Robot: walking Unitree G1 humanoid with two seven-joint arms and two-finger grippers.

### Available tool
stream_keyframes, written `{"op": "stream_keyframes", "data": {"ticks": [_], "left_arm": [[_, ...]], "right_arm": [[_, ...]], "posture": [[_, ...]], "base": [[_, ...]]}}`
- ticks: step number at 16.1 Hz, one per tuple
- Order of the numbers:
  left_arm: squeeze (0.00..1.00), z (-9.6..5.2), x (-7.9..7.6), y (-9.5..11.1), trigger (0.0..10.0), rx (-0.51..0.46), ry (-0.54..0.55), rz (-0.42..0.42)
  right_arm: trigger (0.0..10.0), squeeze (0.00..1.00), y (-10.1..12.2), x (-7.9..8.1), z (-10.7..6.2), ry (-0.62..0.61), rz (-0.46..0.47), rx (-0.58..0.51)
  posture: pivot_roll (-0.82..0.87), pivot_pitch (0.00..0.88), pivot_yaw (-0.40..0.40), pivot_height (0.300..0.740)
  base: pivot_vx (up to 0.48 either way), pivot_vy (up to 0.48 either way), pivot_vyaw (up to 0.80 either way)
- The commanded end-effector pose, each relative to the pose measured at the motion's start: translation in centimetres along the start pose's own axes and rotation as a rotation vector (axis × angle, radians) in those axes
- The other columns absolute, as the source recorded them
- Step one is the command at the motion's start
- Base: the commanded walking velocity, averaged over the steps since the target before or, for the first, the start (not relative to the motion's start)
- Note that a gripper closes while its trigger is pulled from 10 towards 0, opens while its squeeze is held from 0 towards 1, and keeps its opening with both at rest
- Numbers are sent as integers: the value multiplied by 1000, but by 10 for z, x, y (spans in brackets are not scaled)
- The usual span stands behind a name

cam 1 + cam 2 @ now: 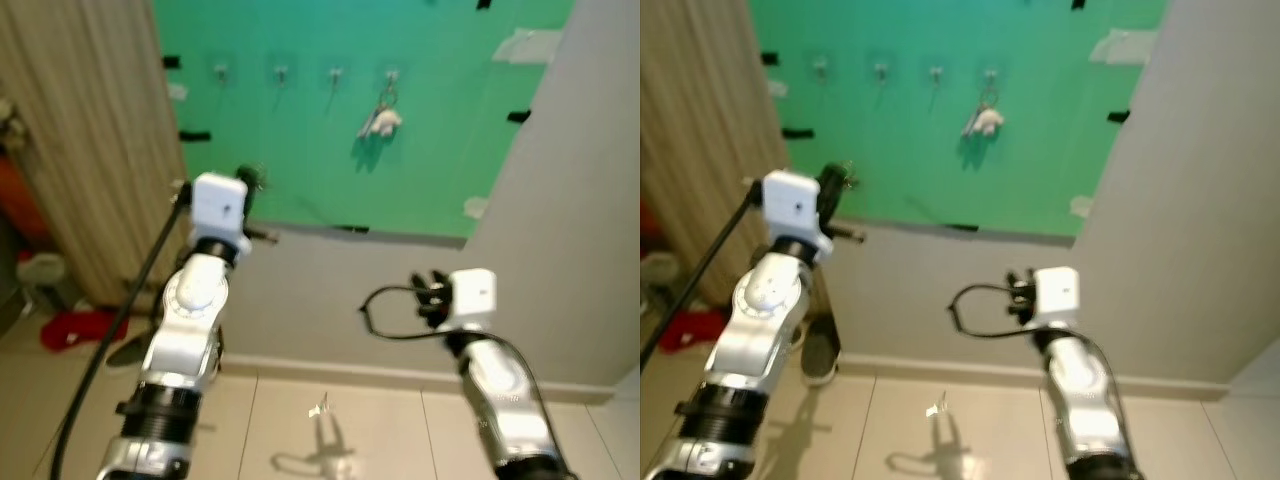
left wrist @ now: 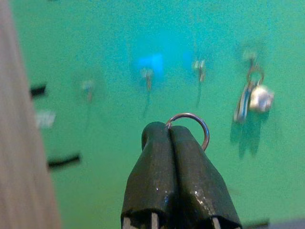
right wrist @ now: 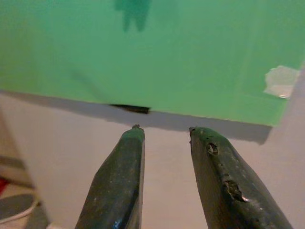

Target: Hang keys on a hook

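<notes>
Left claw [image 2: 170,132]: your raised left arm ends here, its two black fingers clenched on a thin metal key ring [image 2: 191,125] that loops out past the tips.
Right claw [image 3: 164,130]: you see it held lower, in front of the grey wall below the board, fingers parted and holding nothing.
Green board [image 1: 440,130]: a green sheet taped to the wall ahead of you.
Hooks [image 1: 281,73]: four small hooks sit in a row along the upper board.
Hung keys [image 1: 380,121]: one bunch with a pale fob already hangs from the rightmost hook [image 1: 392,75].
Floor [image 1: 300,430]: pale tiles.
</notes>
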State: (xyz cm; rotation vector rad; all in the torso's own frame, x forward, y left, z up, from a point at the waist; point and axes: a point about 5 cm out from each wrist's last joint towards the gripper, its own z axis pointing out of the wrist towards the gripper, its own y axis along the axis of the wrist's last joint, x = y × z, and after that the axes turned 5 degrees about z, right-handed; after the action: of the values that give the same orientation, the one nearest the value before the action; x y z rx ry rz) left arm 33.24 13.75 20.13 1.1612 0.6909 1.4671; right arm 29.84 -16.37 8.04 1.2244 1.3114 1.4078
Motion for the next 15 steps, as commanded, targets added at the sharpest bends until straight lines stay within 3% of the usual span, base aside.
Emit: {"op": "stream_keyframes", "data": {"ticks": [1,4,6,9,12,15], "left_arm": [[0,0,9,3,10000,-15,29,24],[0,0,15,15,10000,-75,86,37],[0,1,24,34,10000,-150,151,50],[0,13,33,58,10000,-217,172,91],[0,24,31,96,10000,-323,55,-81],[0,19,25,103,10000,-348,13,-149]], "right_arm": [[10000,0,2,5,2,11,5,-13],[10000,0,0,7,2,22,1,-9],[10000,0,-1,7,2,30,1,-3],[10000,0,-2,9,1,42,0,3],[10000,0,-5,9,-2,53,-3,17],[10000,0,-9,11,-6,55,2,28]], "posture": [[-18,0,-40,740],[-13,0,-46,740],[-9,0,-54,740],[-5,0,-65,740],[-4,0,-67,740],[-8,0,-63,740]], "base": [[461,0,0],[461,0,0],[461,0,0],[461,0,0],[0,0,0],[0,0,0]]}}
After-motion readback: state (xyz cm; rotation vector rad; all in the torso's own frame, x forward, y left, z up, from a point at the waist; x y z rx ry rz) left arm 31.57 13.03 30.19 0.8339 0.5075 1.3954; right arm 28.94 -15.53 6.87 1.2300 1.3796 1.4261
